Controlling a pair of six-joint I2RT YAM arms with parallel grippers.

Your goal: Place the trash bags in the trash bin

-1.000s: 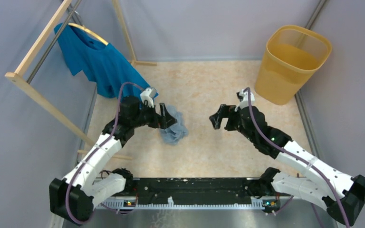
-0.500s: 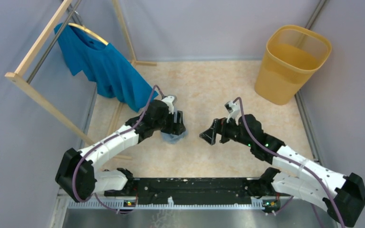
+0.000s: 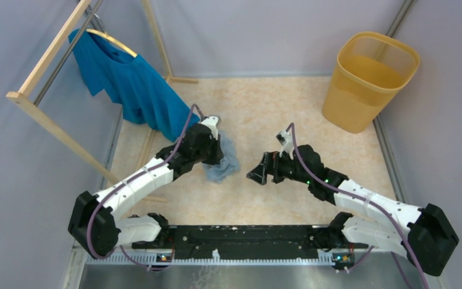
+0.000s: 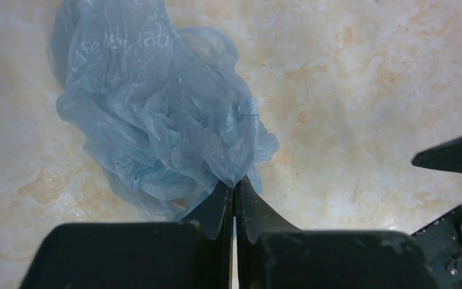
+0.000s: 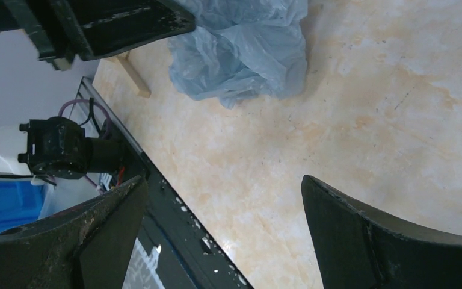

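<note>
The trash bag is a crumpled pale grey-blue film clump lying on the beige floor left of centre. My left gripper bears down on its left side. In the left wrist view the bag fills the upper left, and the left gripper is shut with a fold of film pinched at its tips. My right gripper hangs open just right of the bag, not touching it. The right wrist view shows the bag beyond the wide-apart right gripper. The yellow-orange trash bin stands upright at the far right corner.
A bright blue T-shirt hangs on a wooden rack at the far left, close behind the left arm. Grey walls close in both sides. A black rail runs along the near edge between the arm bases.
The left gripper came down over the bag and closed on its film. The right gripper slid left and lower, nearer the bag, and stayed open.
</note>
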